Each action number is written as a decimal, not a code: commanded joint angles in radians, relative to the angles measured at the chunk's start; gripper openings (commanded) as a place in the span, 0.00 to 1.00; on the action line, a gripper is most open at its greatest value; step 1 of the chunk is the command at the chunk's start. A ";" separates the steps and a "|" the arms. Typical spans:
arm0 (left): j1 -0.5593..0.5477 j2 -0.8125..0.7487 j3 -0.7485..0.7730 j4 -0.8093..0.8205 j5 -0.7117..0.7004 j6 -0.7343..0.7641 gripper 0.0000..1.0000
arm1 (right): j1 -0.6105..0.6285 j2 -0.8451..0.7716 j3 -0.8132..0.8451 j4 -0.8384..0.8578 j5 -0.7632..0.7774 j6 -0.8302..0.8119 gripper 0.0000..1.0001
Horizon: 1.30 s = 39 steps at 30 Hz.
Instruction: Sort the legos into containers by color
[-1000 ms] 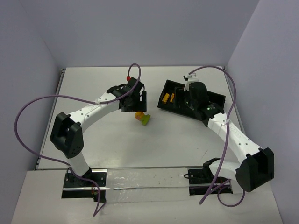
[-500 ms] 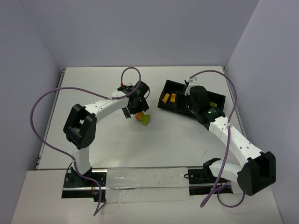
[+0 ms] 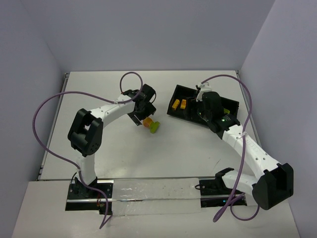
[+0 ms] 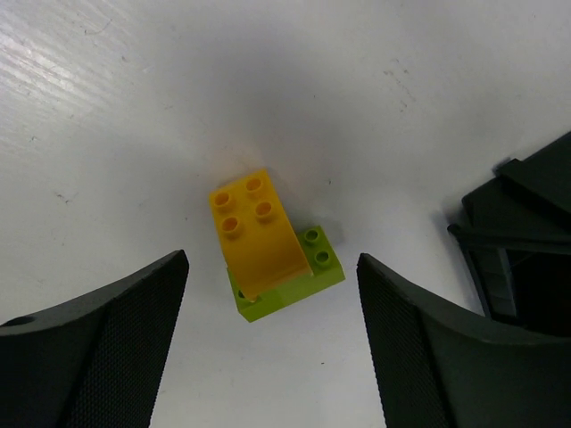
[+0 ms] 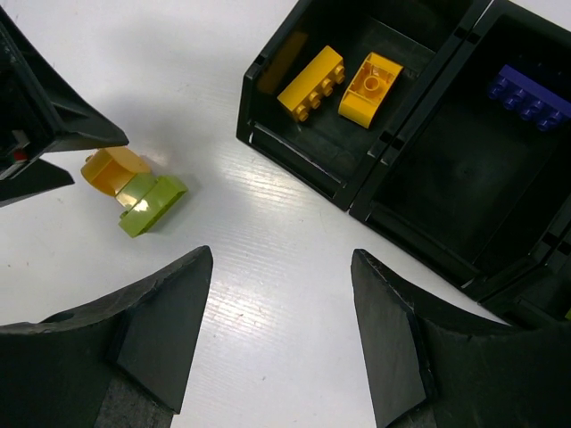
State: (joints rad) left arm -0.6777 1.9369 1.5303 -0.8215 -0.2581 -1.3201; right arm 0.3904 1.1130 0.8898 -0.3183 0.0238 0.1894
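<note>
An orange-yellow brick (image 4: 251,230) sits stacked on a lime green brick (image 4: 294,287) on the white table; the pair also shows in the top view (image 3: 151,125) and in the right wrist view (image 5: 136,189). My left gripper (image 4: 272,343) is open and empty, hovering just above and near this pair. The black tray (image 5: 393,147) holds two orange-yellow bricks (image 5: 342,83) in its left section and a blue-purple brick (image 5: 531,96) in the middle one. My right gripper (image 5: 281,330) is open and empty over the tray, by its middle section.
The tray (image 3: 179,111) lies at an angle at the back right of the table. Grey walls close in the table on the left, back and right. Purple cables loop from both arms.
My left arm has swung its wrist round and lowered over the stacked bricks. My right gripper has shifted slightly over the tray's near side.
</note>
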 commanded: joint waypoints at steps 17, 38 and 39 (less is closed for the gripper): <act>0.006 0.032 -0.035 0.079 0.060 -0.059 0.63 | 0.007 -0.023 0.008 0.001 -0.010 -0.005 0.71; 0.006 -0.106 -0.016 0.132 0.001 0.133 0.00 | 0.014 -0.035 0.035 -0.020 -0.068 -0.025 0.71; 0.007 -0.131 -0.024 0.157 0.006 0.160 0.00 | 0.019 -0.041 0.034 -0.010 -0.076 -0.027 0.71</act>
State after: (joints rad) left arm -0.6720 1.9523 1.4727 -0.7368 -0.2179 -1.2852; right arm 0.3908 1.1057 0.8902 -0.3393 -0.0100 0.1833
